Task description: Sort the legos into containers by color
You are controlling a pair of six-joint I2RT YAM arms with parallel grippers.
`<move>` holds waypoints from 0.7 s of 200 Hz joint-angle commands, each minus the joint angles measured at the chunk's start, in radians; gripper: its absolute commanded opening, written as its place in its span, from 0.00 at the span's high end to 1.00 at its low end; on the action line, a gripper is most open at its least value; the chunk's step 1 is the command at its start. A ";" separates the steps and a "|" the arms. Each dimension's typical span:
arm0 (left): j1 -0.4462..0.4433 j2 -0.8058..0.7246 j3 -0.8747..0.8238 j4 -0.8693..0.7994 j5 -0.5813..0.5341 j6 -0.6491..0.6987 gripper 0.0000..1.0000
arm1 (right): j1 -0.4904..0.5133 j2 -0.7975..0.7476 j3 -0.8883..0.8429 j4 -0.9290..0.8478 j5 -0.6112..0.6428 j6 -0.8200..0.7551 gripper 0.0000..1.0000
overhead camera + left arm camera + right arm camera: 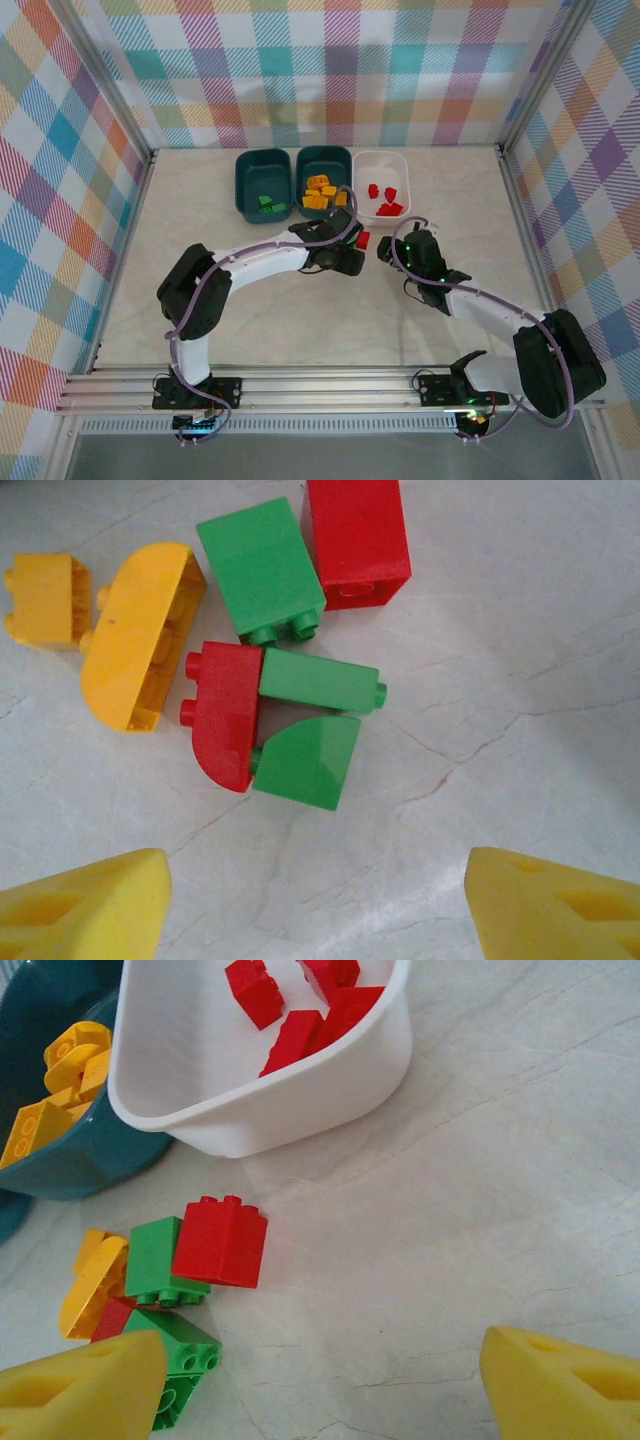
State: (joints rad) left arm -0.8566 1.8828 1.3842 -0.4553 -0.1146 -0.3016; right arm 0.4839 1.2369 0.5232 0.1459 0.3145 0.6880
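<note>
Altogether three containers line up at twelve o'clock on the table (250, 320). The left teal tub (243, 190) holds green, the middle teal tub (322, 151) yellow-orange and the white tub (398, 172) red. Seven loose legos (308, 760) bunch at seven o'clock of the white tub: three green, two red, two yellow-orange. The left gripper (318, 905) hovers over them and the right gripper (322, 1385) to their right, fingers spread, empty. The tabletop is pale and marbled, the walls (340, 70) plaid. The sorted yellow-orange bricks are heaped and hard to count.
</note>
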 commanded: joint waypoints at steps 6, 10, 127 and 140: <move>-0.006 0.029 0.017 0.094 0.043 0.018 0.23 | -0.004 -0.018 -0.009 -0.029 0.040 0.021 0.18; -0.007 0.033 0.018 0.098 0.045 0.018 0.23 | -0.004 -0.019 -0.011 -0.032 0.041 0.020 0.18; -0.021 0.142 0.054 0.113 0.055 -0.012 0.24 | -0.005 -0.022 -0.010 -0.030 0.034 0.018 0.17; -0.021 0.148 0.056 0.114 0.057 -0.015 0.24 | -0.005 -0.023 -0.010 -0.029 0.034 0.018 0.17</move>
State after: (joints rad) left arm -0.8646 1.9991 1.4223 -0.3511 -0.0624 -0.2996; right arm 0.4835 1.2194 0.5209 0.1207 0.3408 0.6964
